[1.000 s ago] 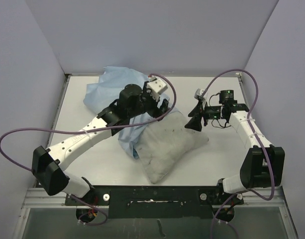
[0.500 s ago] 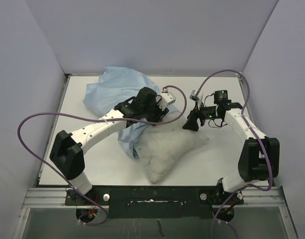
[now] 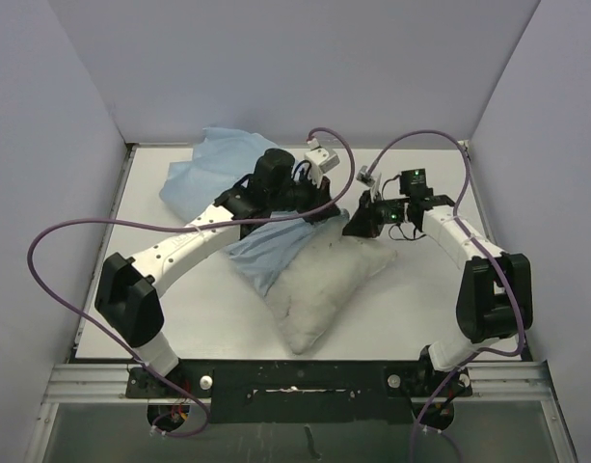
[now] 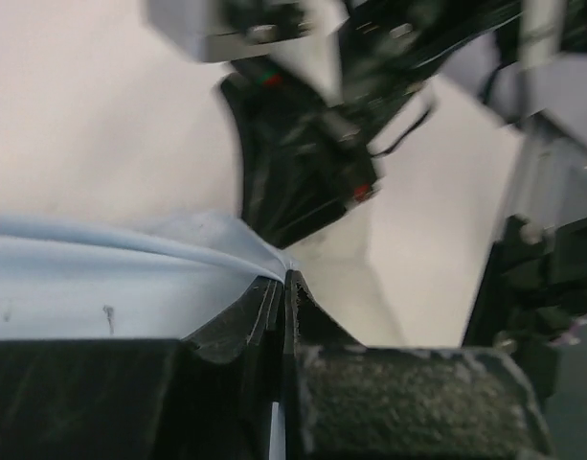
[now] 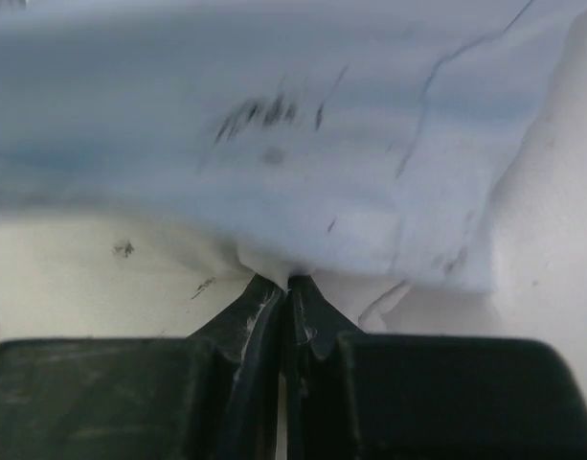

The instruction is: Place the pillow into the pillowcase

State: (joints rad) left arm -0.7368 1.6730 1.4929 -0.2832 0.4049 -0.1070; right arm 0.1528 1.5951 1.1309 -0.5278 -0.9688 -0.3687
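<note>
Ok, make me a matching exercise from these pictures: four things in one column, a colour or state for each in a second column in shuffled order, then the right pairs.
Column one
1. pillow
2. pillowcase
3. left gripper
4. left arm's cable

Column two
A. purple, looping out past the table's left edge
B. light blue, thin and wrinkled
C. shut on a thin fabric edge
D. off-white and plump, partly under blue cloth

Pairs: 1-D, 2-B, 3-C, 4-A
</note>
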